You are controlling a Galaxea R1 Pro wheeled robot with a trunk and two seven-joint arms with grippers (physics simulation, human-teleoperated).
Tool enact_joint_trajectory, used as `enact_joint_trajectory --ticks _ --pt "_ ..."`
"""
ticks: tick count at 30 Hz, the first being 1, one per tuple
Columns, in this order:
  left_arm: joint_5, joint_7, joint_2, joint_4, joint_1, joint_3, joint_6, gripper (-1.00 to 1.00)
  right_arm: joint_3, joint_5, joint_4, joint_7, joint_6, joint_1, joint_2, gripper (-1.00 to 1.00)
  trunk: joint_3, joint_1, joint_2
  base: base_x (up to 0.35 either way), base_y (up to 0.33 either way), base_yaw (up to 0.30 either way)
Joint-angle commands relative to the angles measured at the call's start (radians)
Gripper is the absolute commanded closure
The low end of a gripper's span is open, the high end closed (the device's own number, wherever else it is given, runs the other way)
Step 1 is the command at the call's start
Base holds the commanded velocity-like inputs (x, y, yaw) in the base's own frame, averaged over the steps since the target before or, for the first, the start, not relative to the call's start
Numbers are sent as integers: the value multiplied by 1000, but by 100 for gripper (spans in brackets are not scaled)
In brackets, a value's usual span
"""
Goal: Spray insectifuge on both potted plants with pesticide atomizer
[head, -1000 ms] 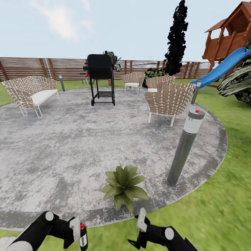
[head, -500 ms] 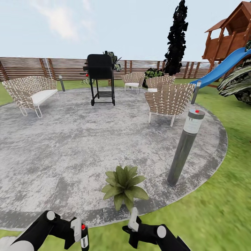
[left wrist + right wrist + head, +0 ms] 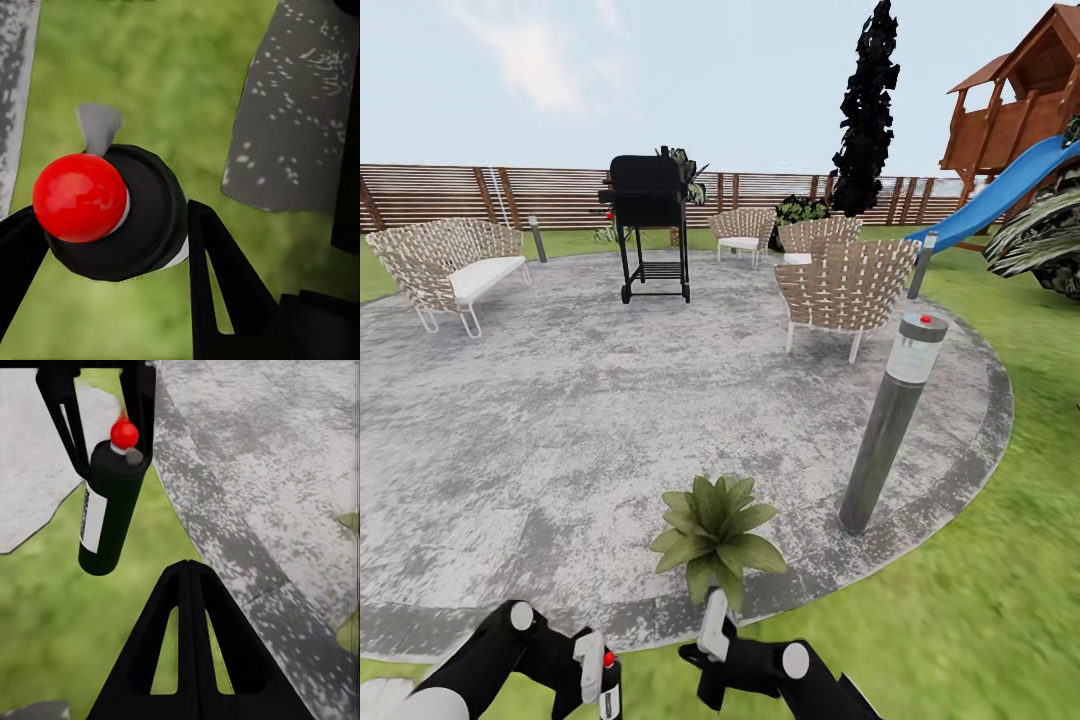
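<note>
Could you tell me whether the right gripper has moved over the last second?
Yes: the right gripper has shifted leftward, from right of the potted plant to below it.

a grey speckled paved round (image 3: 560,420) fills the middle of the frame, green lawn (image 3: 1000,560) wrapping its lower right. a black grill (image 3: 650,235) stands upper centre, woven chairs (image 3: 850,285) to either side. a brown slatted fence (image 3: 460,195) runs along the back. a bollard lamp (image 3: 890,420) stands right of centre, a blue slide (image 3: 1000,195) upper right, under pale sky.
</note>
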Motion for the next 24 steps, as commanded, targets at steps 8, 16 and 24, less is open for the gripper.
enact_joint_trajectory --ticks 8,16,24 --pt "-8 -4 -40 -1 0 2 -15 100 0 11 -33 2 -6 0 0 100 -1 0 0 0 0 0" --pt "-6 -5 -68 -2 0 2 -20 100 0 10 -34 2 -6 0 0 100 -1 0 0 0 0 0" --pt "1 -5 -102 -3 0 3 -22 100 0 10 -33 2 -6 0 0 100 -1 0 0 0 0 0"
